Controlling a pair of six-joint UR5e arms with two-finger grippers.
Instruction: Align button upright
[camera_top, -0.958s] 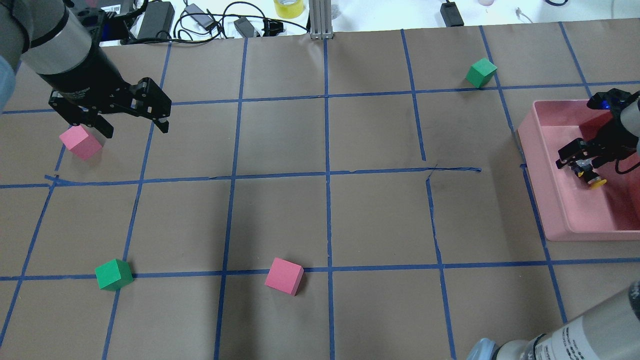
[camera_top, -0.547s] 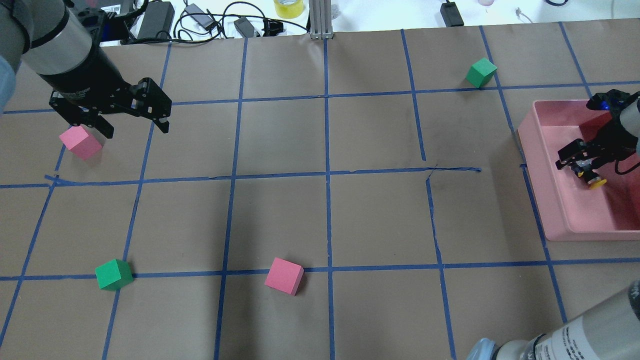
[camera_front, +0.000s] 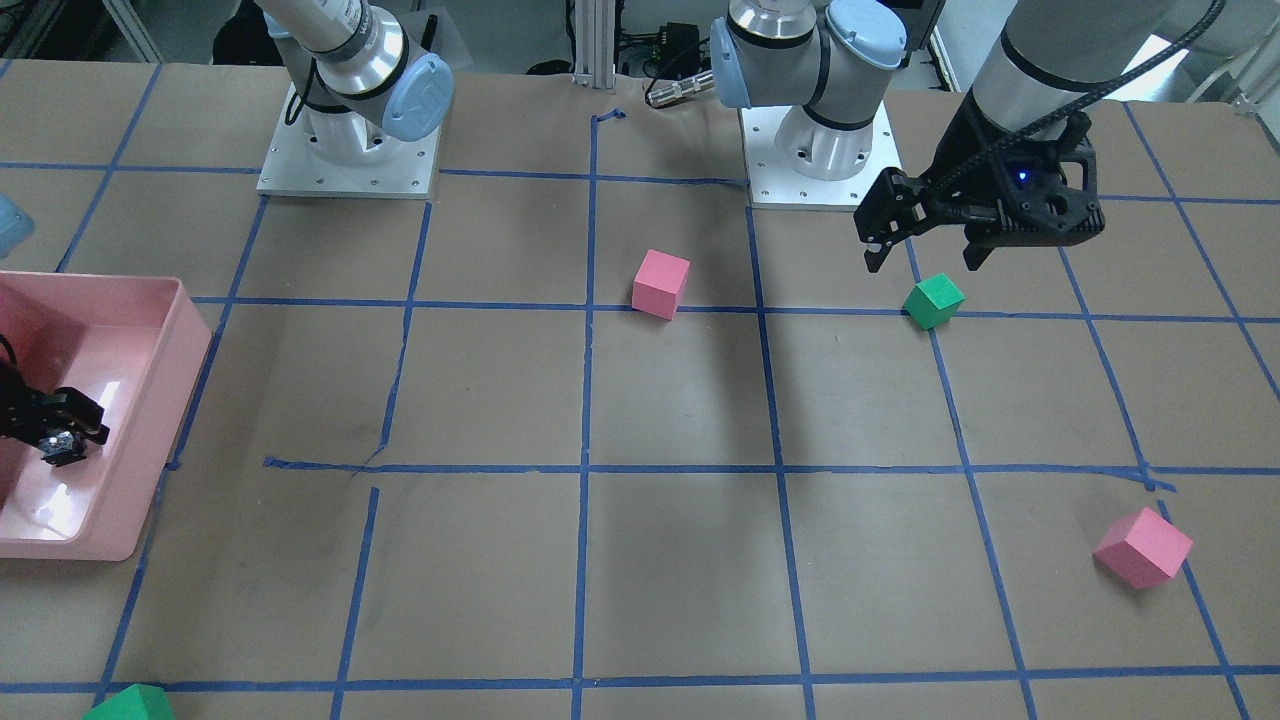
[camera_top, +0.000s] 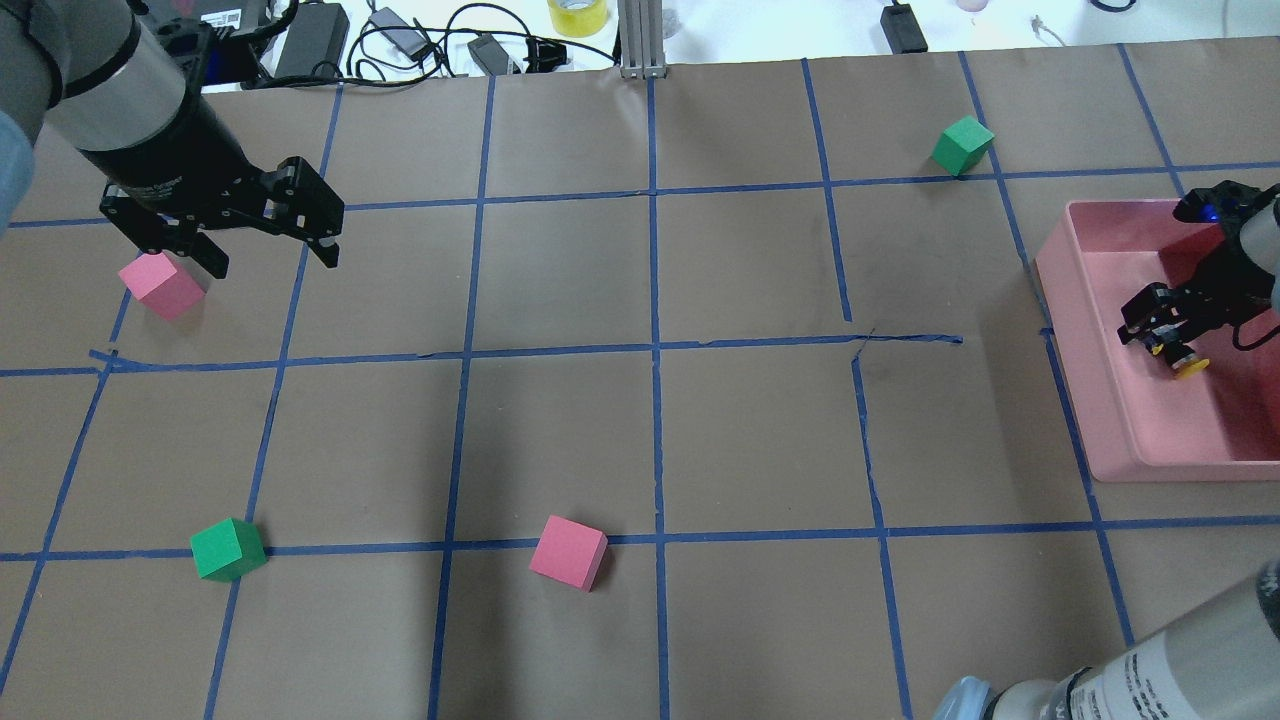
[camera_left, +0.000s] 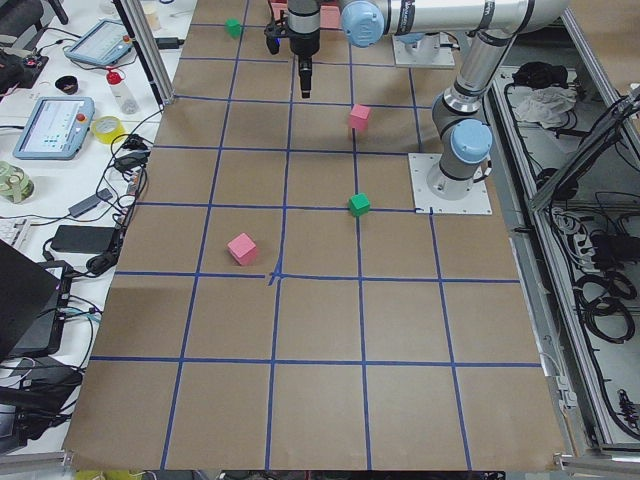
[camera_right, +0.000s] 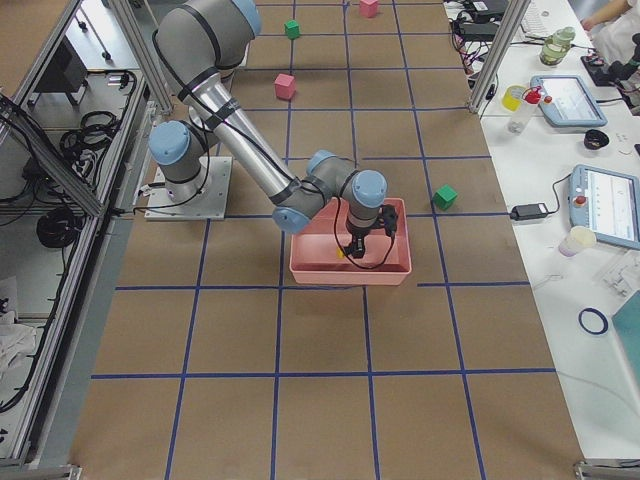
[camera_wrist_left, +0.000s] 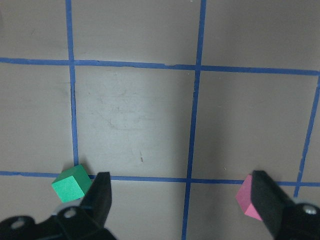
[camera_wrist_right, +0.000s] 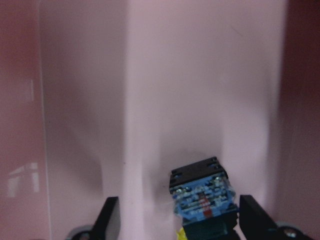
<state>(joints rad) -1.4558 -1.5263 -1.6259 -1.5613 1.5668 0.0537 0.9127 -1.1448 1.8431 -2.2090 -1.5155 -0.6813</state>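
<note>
Both arms, left arm (camera_front: 1030, 60) and right arm (camera_front: 340, 30), were silver-grey tubes with light-blue joint caps (camera_front: 420, 95). White square base plates (camera_front: 285, 170), screws (camera_front: 268, 185) round the edges. The left gripper (camera_front: 922, 262) was matt black, angular, blue LED (camera_front: 1021, 178) lit on its housing. Black cable (camera_front: 1150, 65) looped down the left forearm.

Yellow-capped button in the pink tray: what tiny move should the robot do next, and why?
Probably shut the right gripper on the yellow-capped push-button. The button seems to lie tipped over in the pink plastic tray. The wrist view shows it between the open jaws, not yet gripped, so it cannot be turned upright.
</note>
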